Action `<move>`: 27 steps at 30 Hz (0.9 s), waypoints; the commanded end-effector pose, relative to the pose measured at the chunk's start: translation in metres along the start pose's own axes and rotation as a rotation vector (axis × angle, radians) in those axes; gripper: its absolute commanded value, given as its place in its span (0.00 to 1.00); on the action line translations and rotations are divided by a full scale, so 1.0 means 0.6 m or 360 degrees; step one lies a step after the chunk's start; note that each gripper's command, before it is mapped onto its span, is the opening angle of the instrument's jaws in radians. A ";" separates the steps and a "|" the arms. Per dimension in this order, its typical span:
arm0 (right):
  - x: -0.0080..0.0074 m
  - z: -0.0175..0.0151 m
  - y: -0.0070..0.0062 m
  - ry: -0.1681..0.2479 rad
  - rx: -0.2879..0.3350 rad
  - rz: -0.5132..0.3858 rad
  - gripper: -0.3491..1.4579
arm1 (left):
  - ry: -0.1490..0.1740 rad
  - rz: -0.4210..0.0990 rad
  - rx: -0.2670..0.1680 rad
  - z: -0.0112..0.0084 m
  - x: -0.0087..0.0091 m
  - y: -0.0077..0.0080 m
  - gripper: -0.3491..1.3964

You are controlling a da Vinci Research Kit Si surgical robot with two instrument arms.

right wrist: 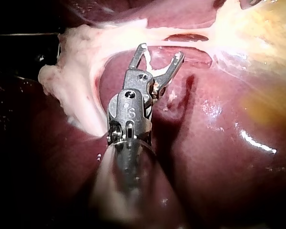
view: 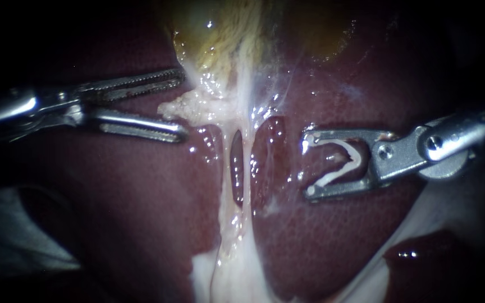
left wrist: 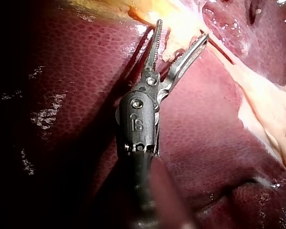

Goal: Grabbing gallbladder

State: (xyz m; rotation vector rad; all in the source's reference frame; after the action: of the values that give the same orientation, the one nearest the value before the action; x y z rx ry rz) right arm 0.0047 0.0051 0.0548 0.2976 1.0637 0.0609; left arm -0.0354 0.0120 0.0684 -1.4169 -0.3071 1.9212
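gallbladder (view: 225, 33) on liver (view: 321, 235), tissue band (view: 239, 264) below it

Surgical work site, seen close over wet tissue.
Dark-red liver (view: 321, 247) fills the lit field, black at its edges; a yellowish gallbladder (view: 197, 28) lies on it, and the slender steel left instrument (view: 182, 105) and right instrument (view: 308, 165), a white clip (view: 332, 177) held in it, come in from either side.

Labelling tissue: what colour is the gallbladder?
Glossy yellow-green gallbladder; clearest in endoscope view.
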 end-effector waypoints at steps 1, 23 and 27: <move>0.0000 0.0001 0.0000 0.0000 0.0000 0.0000 0.47 | -0.0001 0.0003 0.0006 0.0002 -0.0003 -0.0002 0.49; 0.0002 0.0000 -0.0001 0.0000 0.0001 -0.0001 0.47 | -0.0088 -0.0126 0.0057 -0.0007 -0.0021 0.0046 0.33; 0.0002 0.0000 -0.0001 0.0000 0.0001 -0.0001 0.47 | -0.0099 -0.0144 0.0059 -0.0009 -0.0020 0.0054 0.28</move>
State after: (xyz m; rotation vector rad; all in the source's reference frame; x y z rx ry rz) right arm 0.0048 0.0050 0.0548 0.2980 1.0641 0.0601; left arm -0.0361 0.0087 0.0673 -1.2995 -0.3609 1.8890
